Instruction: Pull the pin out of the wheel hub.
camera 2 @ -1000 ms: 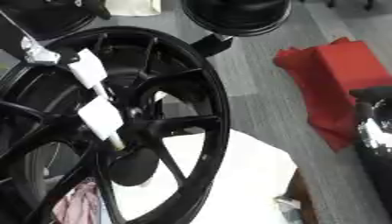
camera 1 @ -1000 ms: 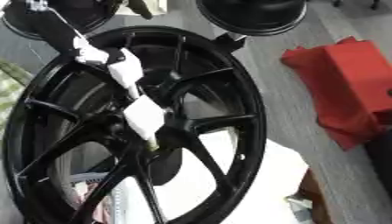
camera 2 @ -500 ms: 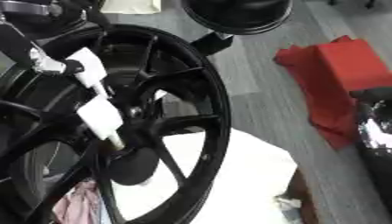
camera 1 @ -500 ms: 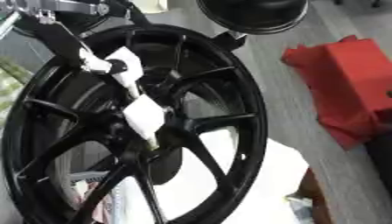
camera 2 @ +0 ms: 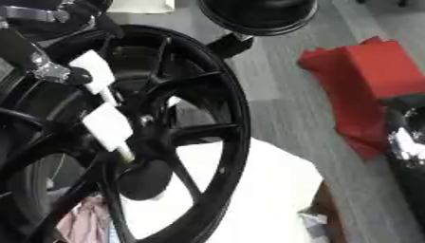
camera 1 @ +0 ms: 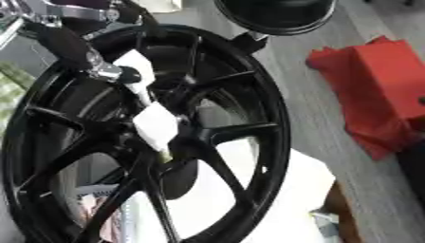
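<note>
Up at the top left, the left hand (camera 1: 79,45) reaches down over the black wheel (camera 1: 265,128), its dark fingers (camera 1: 124,74) ending against the white block of the upper pin (camera 1: 153,124). Those fingers are open, not curled round the block. Two pins run down and to the right from the fingertips, each a white block with its own thin stem that sits in the hub (camera 1: 170,156) at the middle of the spokes, just below the hand. So the pins are still seated in the wheel. The wheel stands tilted on a white surface (camera 1: 291,199), which lies below and to the right of the hand. Well off to the right of the hand, a red cloth (camera 1: 378,90) lies on the grey floor (camera 1: 319,128). Above the wheel's rim, right of the hand, is a round black object (camera 1: 278,14). At the right edge of the right eye view a dark shiny shape (camera 2: 407,142) shows; it may be the right hand, but I cannot tell.
</note>
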Robot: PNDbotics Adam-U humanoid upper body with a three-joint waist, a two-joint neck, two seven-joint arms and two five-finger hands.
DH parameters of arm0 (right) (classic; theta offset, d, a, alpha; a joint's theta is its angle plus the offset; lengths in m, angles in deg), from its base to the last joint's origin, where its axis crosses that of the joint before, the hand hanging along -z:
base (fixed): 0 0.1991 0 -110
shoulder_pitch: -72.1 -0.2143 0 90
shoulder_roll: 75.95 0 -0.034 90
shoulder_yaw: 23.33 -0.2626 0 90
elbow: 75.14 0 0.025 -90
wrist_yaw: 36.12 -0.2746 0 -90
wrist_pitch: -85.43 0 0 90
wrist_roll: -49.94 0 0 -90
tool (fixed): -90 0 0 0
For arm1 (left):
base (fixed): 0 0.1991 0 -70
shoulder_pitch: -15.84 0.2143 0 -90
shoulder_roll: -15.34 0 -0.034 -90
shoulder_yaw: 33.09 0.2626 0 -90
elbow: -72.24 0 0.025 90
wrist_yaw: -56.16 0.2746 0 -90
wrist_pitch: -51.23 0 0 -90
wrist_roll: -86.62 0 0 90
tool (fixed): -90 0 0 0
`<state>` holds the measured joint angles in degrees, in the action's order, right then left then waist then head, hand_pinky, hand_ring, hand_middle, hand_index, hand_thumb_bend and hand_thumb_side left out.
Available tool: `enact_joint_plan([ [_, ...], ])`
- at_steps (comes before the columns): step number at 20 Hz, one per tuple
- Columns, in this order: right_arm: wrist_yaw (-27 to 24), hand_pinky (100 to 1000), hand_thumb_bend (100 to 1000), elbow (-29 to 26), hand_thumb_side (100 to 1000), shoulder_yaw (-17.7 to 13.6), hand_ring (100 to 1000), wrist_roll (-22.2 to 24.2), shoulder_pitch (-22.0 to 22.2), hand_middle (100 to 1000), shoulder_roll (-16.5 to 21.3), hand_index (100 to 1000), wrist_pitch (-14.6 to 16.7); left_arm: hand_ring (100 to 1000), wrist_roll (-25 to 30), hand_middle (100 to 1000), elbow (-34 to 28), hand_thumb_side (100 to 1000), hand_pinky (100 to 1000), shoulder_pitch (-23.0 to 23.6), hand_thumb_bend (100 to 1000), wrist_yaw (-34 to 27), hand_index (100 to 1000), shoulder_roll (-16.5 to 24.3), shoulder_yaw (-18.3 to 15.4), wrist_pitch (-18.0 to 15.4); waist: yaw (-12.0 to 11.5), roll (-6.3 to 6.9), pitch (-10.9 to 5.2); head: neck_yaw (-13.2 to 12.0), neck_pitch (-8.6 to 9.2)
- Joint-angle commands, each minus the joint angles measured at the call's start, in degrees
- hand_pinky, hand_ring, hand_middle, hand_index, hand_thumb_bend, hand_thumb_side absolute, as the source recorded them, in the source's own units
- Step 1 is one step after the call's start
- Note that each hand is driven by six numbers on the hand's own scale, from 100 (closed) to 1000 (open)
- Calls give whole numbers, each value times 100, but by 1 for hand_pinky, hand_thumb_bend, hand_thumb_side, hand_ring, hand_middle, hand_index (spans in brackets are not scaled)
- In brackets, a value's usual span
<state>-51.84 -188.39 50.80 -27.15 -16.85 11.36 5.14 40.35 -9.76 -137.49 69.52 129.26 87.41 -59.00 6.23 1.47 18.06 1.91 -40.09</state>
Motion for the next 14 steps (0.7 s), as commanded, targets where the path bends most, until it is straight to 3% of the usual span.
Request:
enact_joint_plan([
  [1, 69, 960, 210, -135, 151, -18, 748, 9, -20, 524, 43, 651, -12, 931, 823, 878, -92, 819, 1000, -53, 354, -43, 975, 177, -11, -896, -2, -13, -71, -6, 76],
  [7, 78, 960, 204, -135, 153, -18, 747, 24, -29, 522, 25, 651, -27, 931, 823, 877, -75, 780, 1000, 3, 345, 44, 973, 223, 44, -972, -5, -10, -51, 2, 100],
  [14, 79, 960, 198, -135, 155, -23, 746, 28, -43, 521, -5, 651, -45, 927, 823, 865, -50, 713, 1000, 66, 330, 218, 964, 271, 26, -1081, 12, -11, -17, 81, 285],
])
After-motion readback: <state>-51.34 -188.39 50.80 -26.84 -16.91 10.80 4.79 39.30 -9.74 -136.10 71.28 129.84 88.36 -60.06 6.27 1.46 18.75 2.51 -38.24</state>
